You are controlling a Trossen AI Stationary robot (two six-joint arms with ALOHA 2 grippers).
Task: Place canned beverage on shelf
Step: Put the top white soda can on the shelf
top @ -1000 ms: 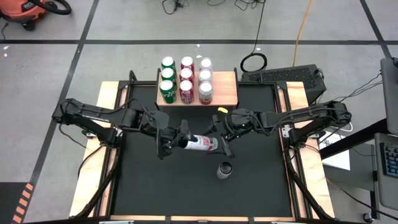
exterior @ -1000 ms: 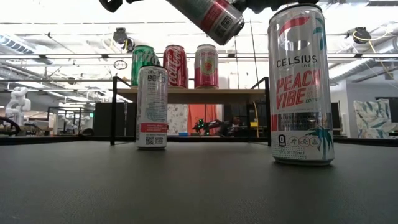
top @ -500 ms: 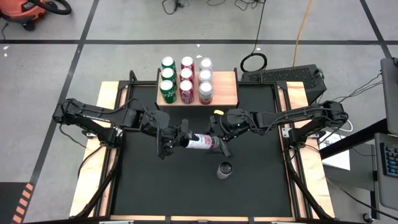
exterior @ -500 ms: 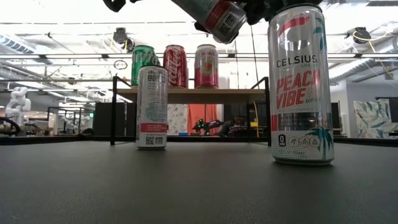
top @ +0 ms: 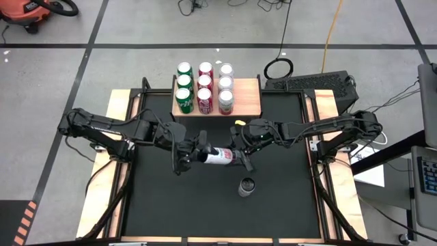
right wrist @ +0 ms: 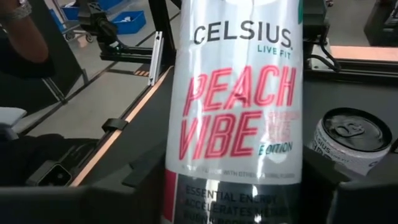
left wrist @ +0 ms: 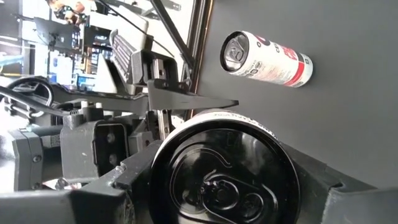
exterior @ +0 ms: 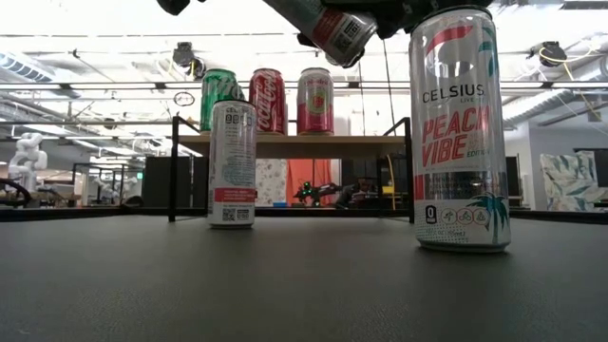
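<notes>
the held can (right wrist: 235, 118) is white with pink-red lettering and a red band; the shelf (top: 247, 97) — pale wood — carries green (top: 184, 82), red (top: 205, 82) and pinkish-white cans (top: 225, 83); the mat (top: 164, 198) is black.

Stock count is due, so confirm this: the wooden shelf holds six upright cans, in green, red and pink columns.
Not right. The shelf holds nine upright cans, not six: three green cans, three red cans and three pink cans, each colour in its own column. The high view shows all nine from above.
</notes>
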